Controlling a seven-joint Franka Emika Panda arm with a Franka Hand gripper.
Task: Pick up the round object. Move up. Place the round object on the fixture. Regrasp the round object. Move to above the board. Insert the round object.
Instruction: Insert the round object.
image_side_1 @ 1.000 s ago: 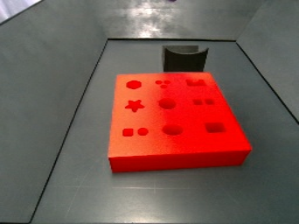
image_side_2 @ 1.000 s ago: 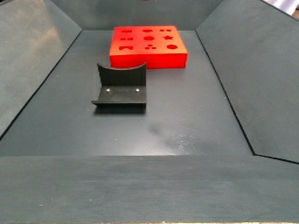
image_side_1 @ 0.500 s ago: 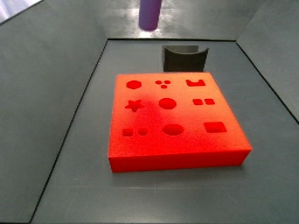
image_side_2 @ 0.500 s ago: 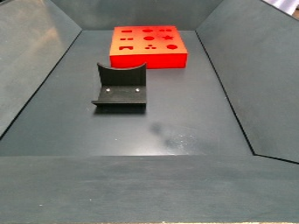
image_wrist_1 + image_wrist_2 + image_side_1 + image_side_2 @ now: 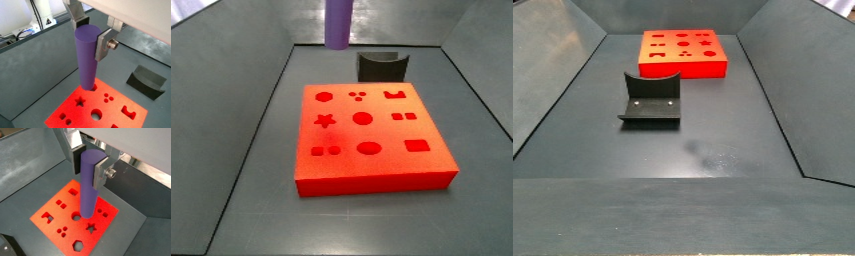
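gripper (image 5: 92, 31) above board, plates pinching peg's upper end | peg (image 5: 85, 59) upright, hanging over board (image 5: 73, 219), clear of its cut-outs | fixture (image 5: 651, 100) on floor near board, apart | path below peg unobstructed

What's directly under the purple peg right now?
The red board lies below the purple peg, which the gripper holds upright above it. The peg's lower end hides which cut-out.

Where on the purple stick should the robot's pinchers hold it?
Near its top end, squeezing the round sides from opposite sides. The round object hangs upright over the board, and the gripper already holds it there, which leaves the long lower part free to go down into a hole.
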